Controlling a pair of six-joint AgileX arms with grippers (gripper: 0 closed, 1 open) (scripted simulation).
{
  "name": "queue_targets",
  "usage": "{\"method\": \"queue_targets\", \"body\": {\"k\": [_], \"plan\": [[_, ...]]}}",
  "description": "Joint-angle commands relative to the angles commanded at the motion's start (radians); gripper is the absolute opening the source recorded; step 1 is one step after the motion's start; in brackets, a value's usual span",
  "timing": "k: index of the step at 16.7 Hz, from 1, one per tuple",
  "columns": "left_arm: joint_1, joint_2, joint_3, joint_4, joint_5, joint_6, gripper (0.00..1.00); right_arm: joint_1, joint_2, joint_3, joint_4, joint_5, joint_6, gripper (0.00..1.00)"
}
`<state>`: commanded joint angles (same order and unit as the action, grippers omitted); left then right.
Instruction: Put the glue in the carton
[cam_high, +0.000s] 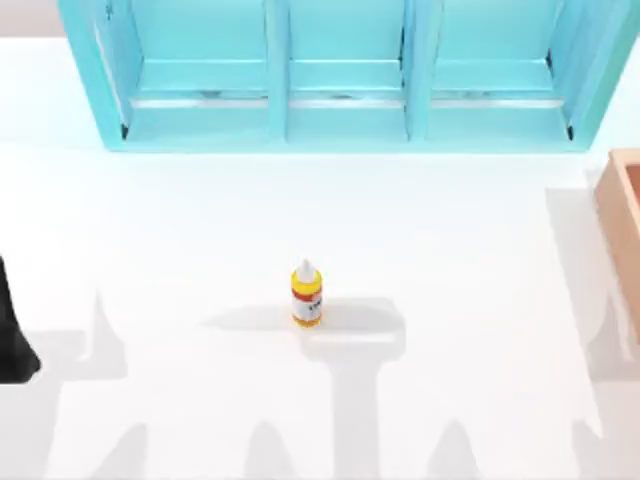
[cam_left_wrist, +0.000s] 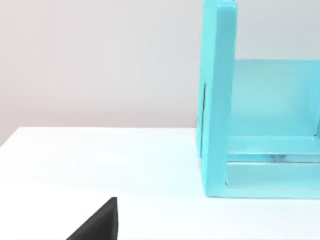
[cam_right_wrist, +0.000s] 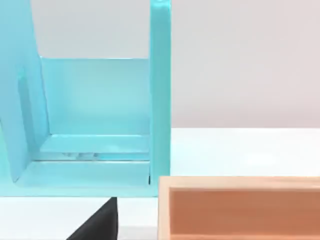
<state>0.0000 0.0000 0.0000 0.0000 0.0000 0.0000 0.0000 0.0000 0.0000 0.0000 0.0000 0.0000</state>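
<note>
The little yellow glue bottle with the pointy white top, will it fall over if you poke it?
Probably yes: the small yellow glue bottle stands upright, tall and narrow, so a push up high would likely tip it. Its rounded body may then roll across the smooth white table.

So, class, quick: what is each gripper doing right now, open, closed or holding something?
Left gripper: parked at the table's left edge, holding nothing; open or closed cannot be told.
Right gripper: by the carton; cannot be told.

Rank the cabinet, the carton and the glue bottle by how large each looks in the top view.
1. The turquoise cabinet, spanning the far edge of the table.
2. The tan carton, cut off by the right edge, so its full extent is unclear.
3. The glue, smallest, standing upright mid-table.
</note>
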Motion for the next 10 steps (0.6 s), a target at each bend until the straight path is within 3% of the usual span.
{"method": "queue_targets", "body": {"k": [5,10], "plan": [[0.0,0.0,0.0,0.0,0.0,0.0,1.0,0.045,0.056,0.017,0.039,0.038,0.015,1.0],[0.0,0.0,0.0,0.0,0.0,0.0,1.0,0.252,0.361,0.102,0.225,0.228,0.077,1.0]]}}
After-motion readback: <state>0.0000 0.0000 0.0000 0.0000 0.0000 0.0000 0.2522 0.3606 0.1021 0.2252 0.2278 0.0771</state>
